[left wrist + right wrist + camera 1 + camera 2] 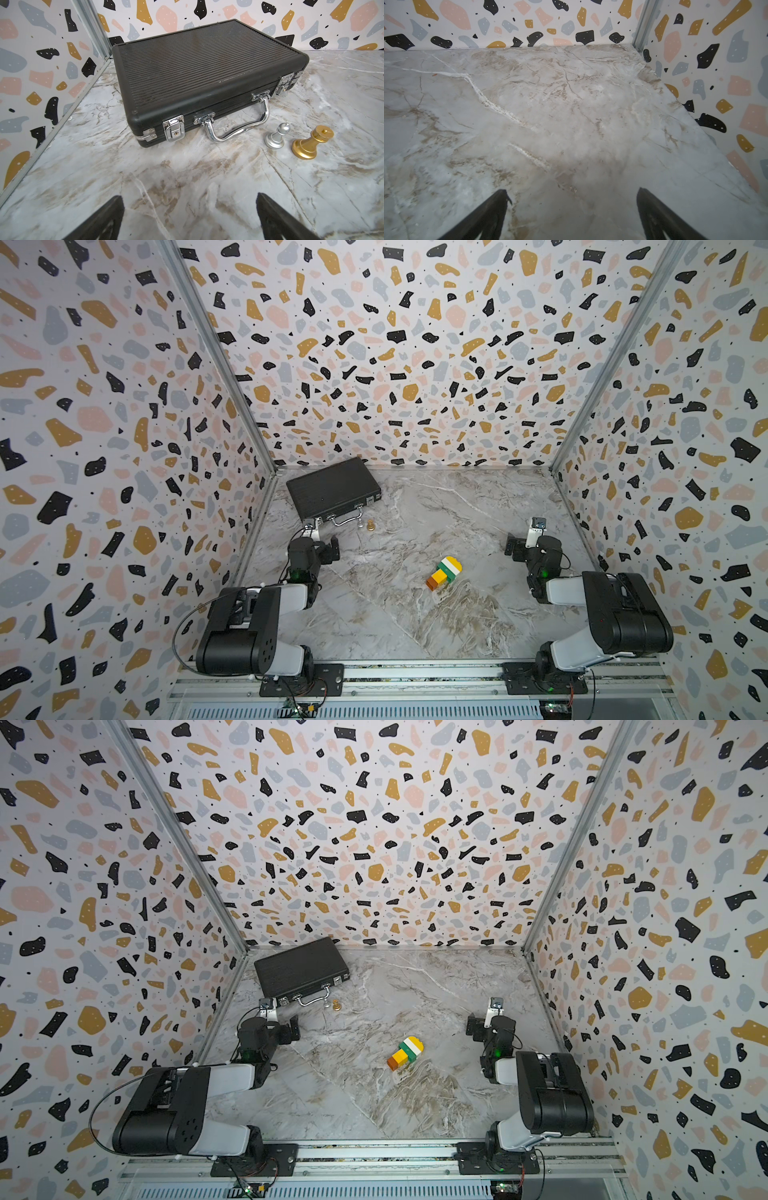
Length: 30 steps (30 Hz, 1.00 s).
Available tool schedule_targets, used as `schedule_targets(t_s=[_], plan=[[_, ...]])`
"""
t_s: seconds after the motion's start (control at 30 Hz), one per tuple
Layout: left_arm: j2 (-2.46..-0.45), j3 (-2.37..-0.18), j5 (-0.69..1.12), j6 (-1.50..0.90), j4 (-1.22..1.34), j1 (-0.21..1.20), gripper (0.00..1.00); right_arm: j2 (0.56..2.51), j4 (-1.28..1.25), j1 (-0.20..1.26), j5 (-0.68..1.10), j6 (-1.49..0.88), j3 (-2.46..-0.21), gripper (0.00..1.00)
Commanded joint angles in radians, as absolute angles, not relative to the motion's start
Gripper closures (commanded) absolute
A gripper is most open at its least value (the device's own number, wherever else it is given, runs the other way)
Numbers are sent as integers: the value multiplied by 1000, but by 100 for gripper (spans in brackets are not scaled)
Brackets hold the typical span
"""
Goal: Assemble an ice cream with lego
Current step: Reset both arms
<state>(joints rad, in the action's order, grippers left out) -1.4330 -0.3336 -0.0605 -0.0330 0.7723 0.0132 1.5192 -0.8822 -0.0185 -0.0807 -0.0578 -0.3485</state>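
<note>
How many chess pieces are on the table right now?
2. A silver one stands by the handle of the black case; a gold one stands right beside it, farther from the case. Others could be inside the shut case.

Wrist-view edges are cutting off your left gripper [189, 195] and right gripper [572, 189] behind the fingertips; the gold figurine [370, 524] is showing too small in both top views to identify.

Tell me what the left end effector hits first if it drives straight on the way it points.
The left end effector, jaws open, faces the black case: it would likely meet its front by the chrome handle first. The silver chess piece and gold chess piece stand off that line.
</note>
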Motion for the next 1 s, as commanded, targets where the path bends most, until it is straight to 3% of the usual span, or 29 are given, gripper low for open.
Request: schedule_targets(t_s=[0.0, 0.5, 0.57, 0.63, 0.67, 0.8, 0.93, 0.97], plan=[[-1434, -340, -49, -18, 822, 15, 1, 1516, -879, -17, -67, -42, -354, 0], [-1414, -309, -34, -15, 851, 15, 1, 1514, -873, -16, -68, -43, -356, 0], [-1391, -186, -43, -18, 1039, 15, 1, 1514, -872, -17, -67, -43, -356, 0], [-1431, -16, -183, -77, 1373, 15, 0, 1514, -875, -17, -67, -41, -356, 0], [-1451, -22, -194, -96, 1409, 6, 0, 1516, -878, -17, -66, -42, -355, 0], [-1450, -141, -119, -60, 1232, 3, 1, 1516, -879, -16, -66, -42, -354, 0], [-1412, -348, -36, -20, 772, 4, 1, 1514, -874, -17, -67, -40, -355, 0], [-1420, -334, -34, -21, 816, 6, 0, 1514, -873, -17, -67, -42, -355, 0]])
